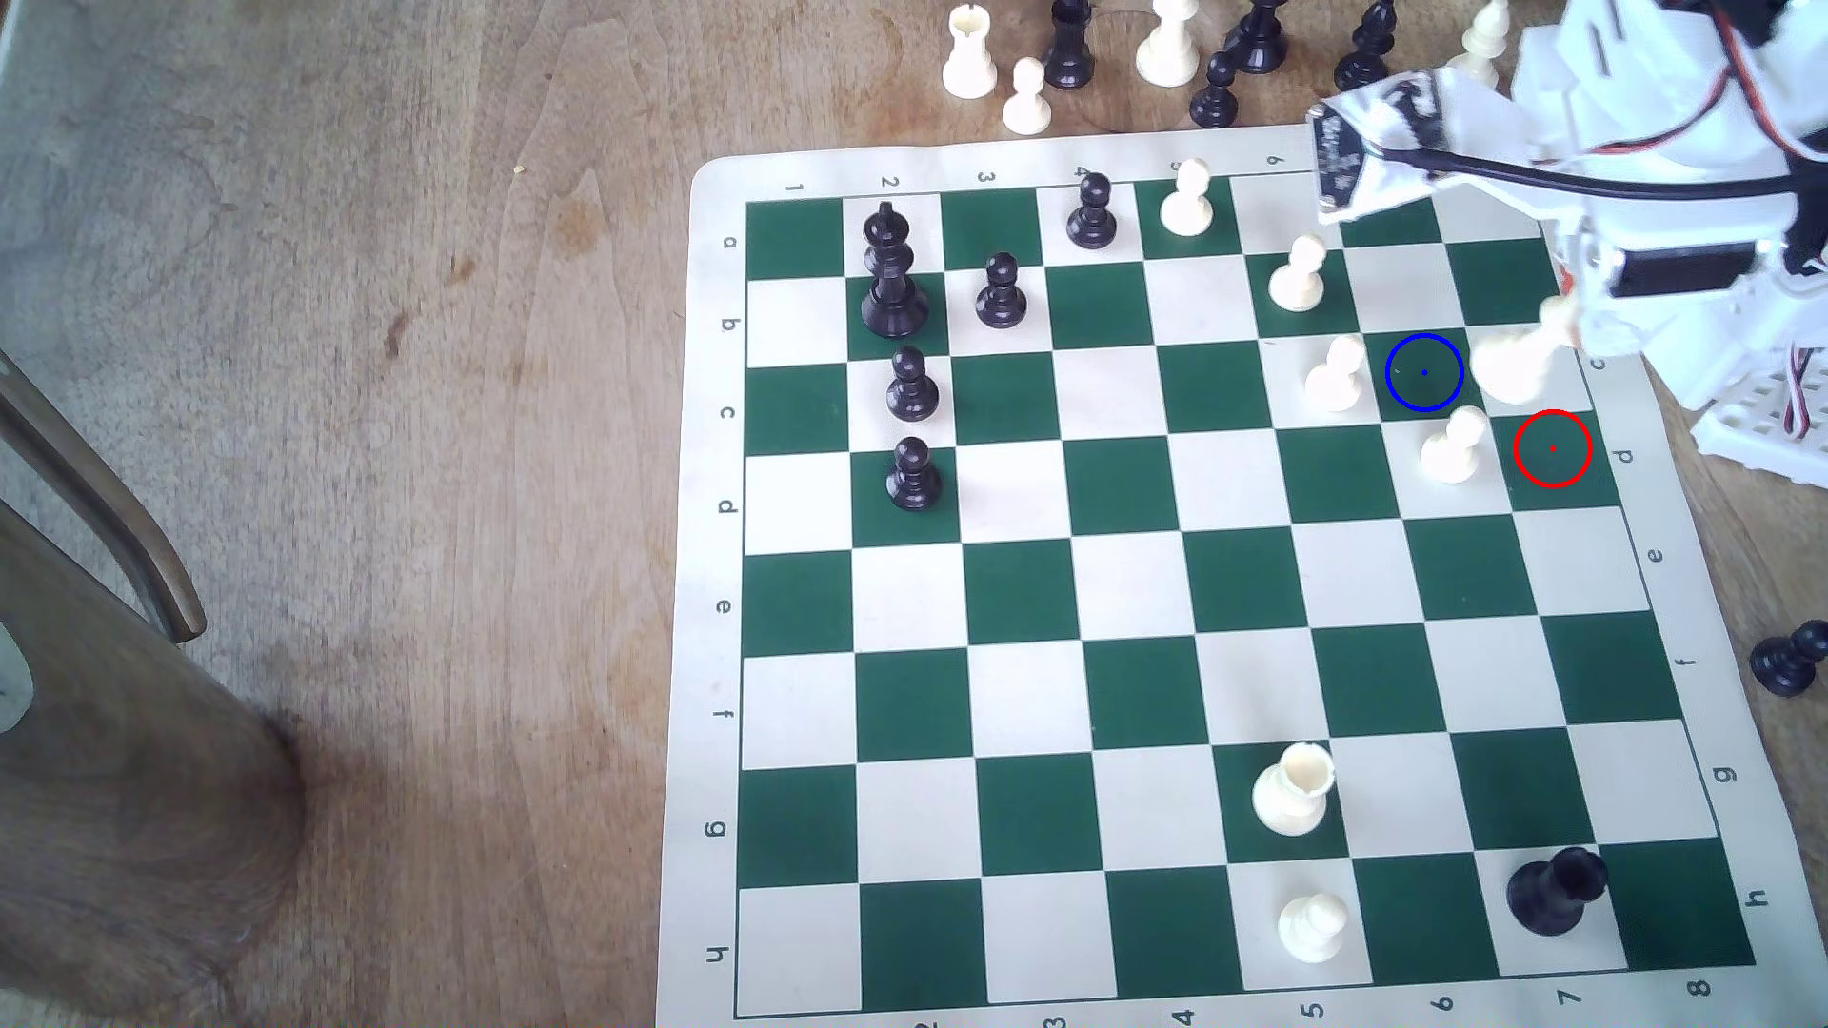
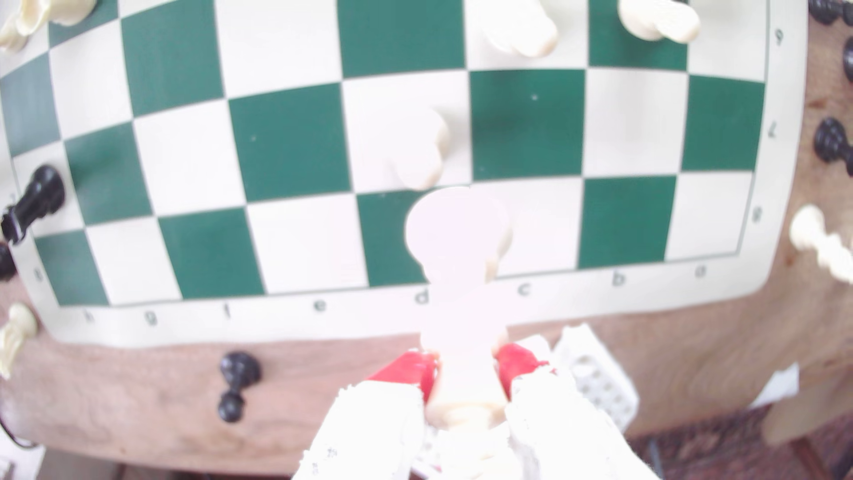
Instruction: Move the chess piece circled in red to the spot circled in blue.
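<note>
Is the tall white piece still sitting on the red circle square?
No, the red-ringed square is bare, and the chess piece is up in the gripper, tilted.

A home room set up for hobby robotics: a roll-up green-and-cream chess mat (image 1: 704, 554) lies on a worn wooden table (image 1: 396, 297), a curved wooden chair (image 1: 109, 554) drawn up beside it, patterned carpet (image 2: 720, 443) visible below the table's edge.
</note>
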